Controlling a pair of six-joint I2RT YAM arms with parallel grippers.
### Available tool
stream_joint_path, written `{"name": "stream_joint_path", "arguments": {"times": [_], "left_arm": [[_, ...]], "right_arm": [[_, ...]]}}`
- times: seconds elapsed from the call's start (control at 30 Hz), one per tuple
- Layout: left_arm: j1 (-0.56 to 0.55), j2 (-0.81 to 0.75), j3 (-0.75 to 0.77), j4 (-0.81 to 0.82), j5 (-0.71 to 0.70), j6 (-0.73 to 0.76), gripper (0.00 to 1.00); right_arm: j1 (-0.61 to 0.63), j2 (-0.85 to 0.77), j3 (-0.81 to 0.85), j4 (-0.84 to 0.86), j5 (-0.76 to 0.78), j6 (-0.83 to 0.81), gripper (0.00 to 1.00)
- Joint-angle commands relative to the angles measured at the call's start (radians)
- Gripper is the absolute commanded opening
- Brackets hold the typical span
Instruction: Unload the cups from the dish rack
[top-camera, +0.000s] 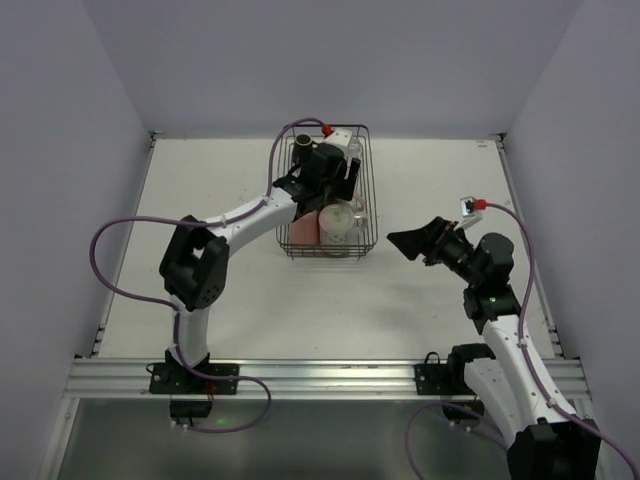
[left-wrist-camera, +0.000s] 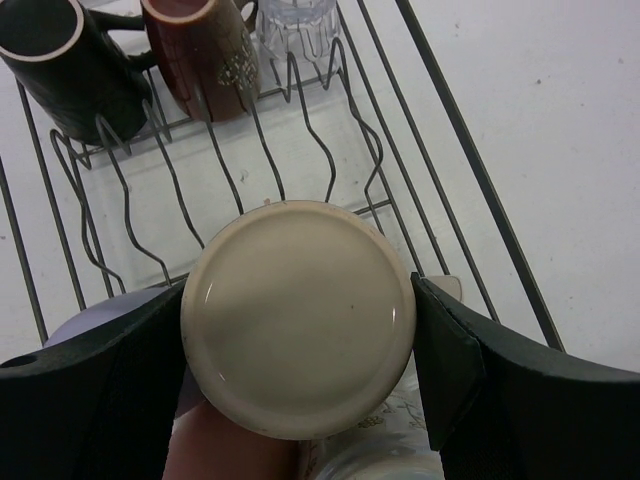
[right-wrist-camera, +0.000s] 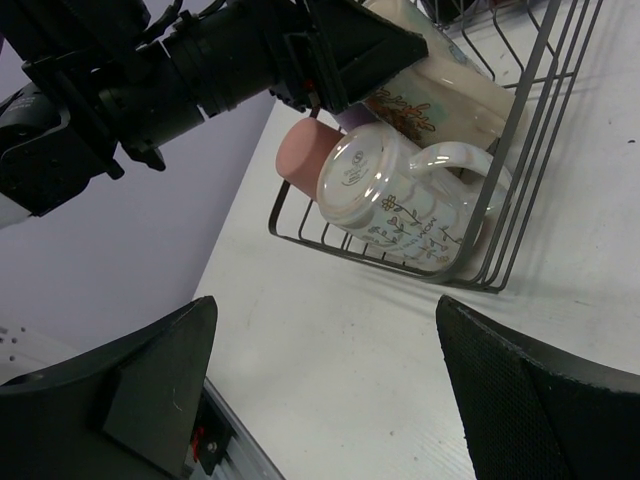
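**Inspector:** Left gripper (left-wrist-camera: 300, 335), condition?

**Examiner:** Clamped on the cream cup (left-wrist-camera: 298, 300). Both fingers (left-wrist-camera: 90, 390) bear on its sides, and its flat base faces the wrist. The cup is inside the dish rack (left-wrist-camera: 470, 170). Whether it is lifted off the wires cannot be told.

**Inspector:** What lies around that gripper?

**Examiner:** Ahead of the fingertips, at the rack's far end, a black mug (left-wrist-camera: 60, 60), a brown mug (left-wrist-camera: 200, 55) and a clear glass (left-wrist-camera: 295, 25) sit side by side among the prongs. A lavender tumbler (left-wrist-camera: 120, 303) shows just beyond the left finger.

**Inspector:** Right gripper (right-wrist-camera: 325, 320)?

**Examiner:** Jaws wide apart, nothing between them, hanging over bare table (right-wrist-camera: 300, 400), outside the rack.

**Inspector:** Items ahead of it?

**Examiner:** The rack's corner is ahead and slightly to the right. A pearly printed mug (right-wrist-camera: 390, 195) stands there upside down, handle to the right. A pink tumbler (right-wrist-camera: 300, 150) is just beside it on the left. The cream cup is beyond both.
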Motion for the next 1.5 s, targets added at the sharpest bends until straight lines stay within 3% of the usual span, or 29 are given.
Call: {"name": "stream_joint_path", "arguments": {"times": [0.0,0.2,0.43,0.8,1.0,1.3,1.47], "left_arm": [[0.020,-0.090,0.109,0.126,-0.042,0.035,0.15],[0.032,-0.135,0.110,0.151,-0.013,0.038,0.05],[0.043,-0.201,0.087,0.220,0.087,0.017,0.00],[0.069,-0.290,0.079,0.280,0.241,-0.052,0.00],[0.089,-0.380,-0.016,0.355,0.368,-0.143,0.00],[0.118,-0.460,-0.122,0.478,0.511,-0.334,0.00],[0.118,-0.455,-0.111,0.464,0.474,-0.390,0.00]], "right_arm": [[0.013,0.030,0.034,0.093,0.007,0.037,0.92],[0.019,0.100,0.062,0.164,0.027,0.081,0.92],[0.022,0.188,0.088,0.249,0.071,0.178,0.92],[0.021,0.243,0.166,0.276,0.120,0.193,0.90],[0.021,0.198,0.134,0.314,0.263,0.299,0.81],[0.022,0.307,0.077,0.668,-0.034,0.353,0.69],[0.085,0.343,0.033,0.779,-0.128,0.253,0.74]]}}
